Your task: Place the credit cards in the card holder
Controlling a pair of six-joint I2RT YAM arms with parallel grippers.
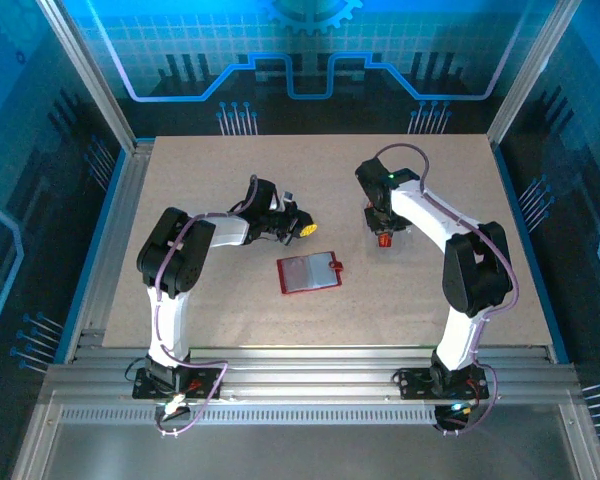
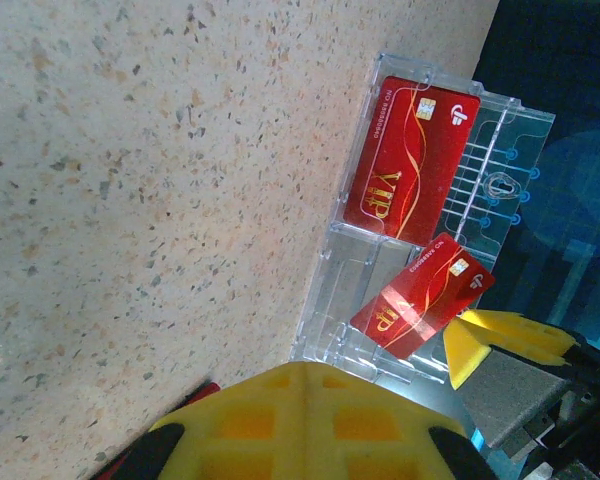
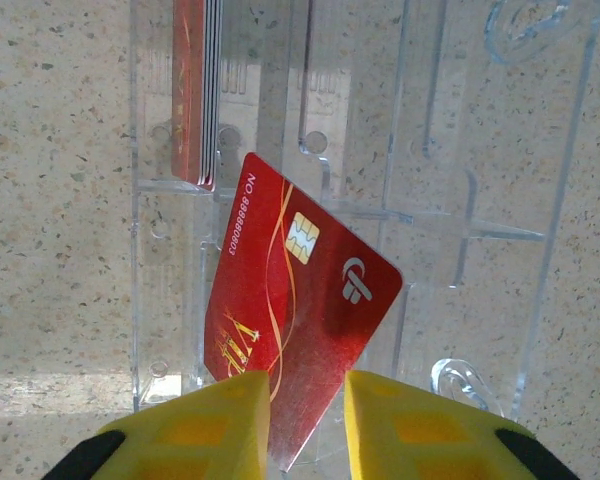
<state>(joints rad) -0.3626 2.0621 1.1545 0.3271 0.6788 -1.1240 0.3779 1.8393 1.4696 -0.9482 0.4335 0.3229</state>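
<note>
The right pincer [image 3: 307, 420] is open above a red VIP card [image 3: 295, 330] over the clear card rack [image 3: 480, 230]; next, pinch it and carry it to the red wallet [image 1: 310, 272].

Overhead camera faces down; both wrist cameras closely share the clear rack [image 2: 420, 250].

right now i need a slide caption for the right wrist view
Right gripper open above a red card over a clear plastic holder that has a card stack in one slot.
</note>
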